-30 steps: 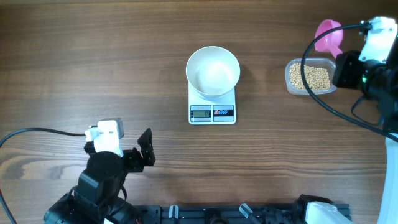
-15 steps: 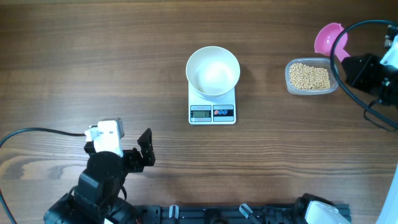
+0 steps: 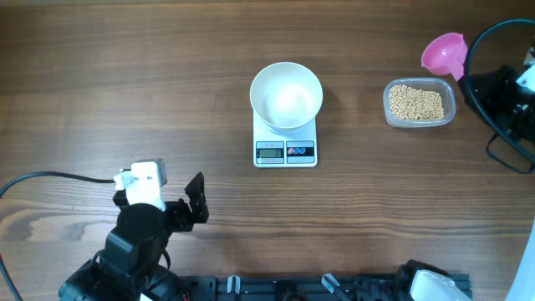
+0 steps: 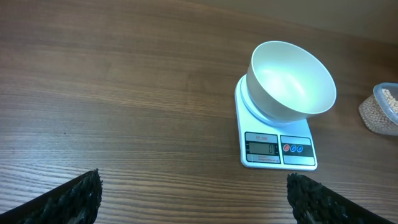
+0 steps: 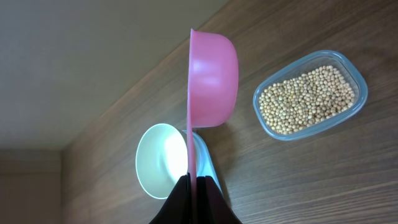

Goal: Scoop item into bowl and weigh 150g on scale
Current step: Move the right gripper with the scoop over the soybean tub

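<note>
1. Overhead: brown wood worktop (image 3: 125, 84), with everything for the task on its middle and right part.
2. Left arm sits at the near-left edge, well apart from the task things. Left claw (image 4: 193, 186) has its jaws wide apart and holds nothing.
3. Right arm (image 3: 501, 88) is at the far-right edge. Right claw (image 5: 194, 186) is clamped tight on the handle of the pink scoop (image 5: 211, 74).
4. White scale (image 3: 285, 138) is mid-worktop. Its display is too small to read.
5. White bowl (image 3: 286, 100) sits on the scale, upright, and looks empty.
6. Clear tub (image 3: 388, 102) lies to the right of the scale, near but not touching it.
7. The scoop hangs just past the tub's far-right corner, with its cup turned on edge in the wrist view. No beans are visible in it.
8. Tan beans (image 3: 416, 102) are all in the tub.
9. Step, as I judge it: scoop in hand, first scoop not yet taken.
10. Next move calls for lowering the scoop into the tub mouth-first and dragging it through the beans. It then has to be lifted level and carried left over the bowl.
</note>
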`<action>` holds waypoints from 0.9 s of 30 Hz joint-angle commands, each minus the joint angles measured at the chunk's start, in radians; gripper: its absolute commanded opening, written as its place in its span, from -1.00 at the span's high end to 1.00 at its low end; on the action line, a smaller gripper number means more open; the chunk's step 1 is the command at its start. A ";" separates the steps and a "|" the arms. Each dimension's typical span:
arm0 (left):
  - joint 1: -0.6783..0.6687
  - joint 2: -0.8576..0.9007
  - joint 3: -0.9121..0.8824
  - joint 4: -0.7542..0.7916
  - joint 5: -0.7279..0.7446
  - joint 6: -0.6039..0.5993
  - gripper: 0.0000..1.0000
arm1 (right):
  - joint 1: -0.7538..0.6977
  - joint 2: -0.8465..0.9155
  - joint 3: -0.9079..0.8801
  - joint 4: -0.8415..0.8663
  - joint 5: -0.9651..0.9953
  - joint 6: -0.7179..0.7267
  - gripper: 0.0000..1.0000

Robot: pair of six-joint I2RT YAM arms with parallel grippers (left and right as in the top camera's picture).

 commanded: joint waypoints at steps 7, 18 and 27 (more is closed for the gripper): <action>0.004 -0.003 -0.004 0.001 0.001 0.002 -1.00 | -0.004 0.002 0.018 -0.020 -0.023 -0.218 0.91; 0.004 -0.003 -0.004 0.001 0.001 0.002 -1.00 | -0.004 0.002 0.018 -0.027 -0.009 -0.458 0.91; 0.004 -0.003 -0.004 0.001 0.001 0.002 -1.00 | -0.004 0.002 0.018 -0.023 0.023 -0.452 0.91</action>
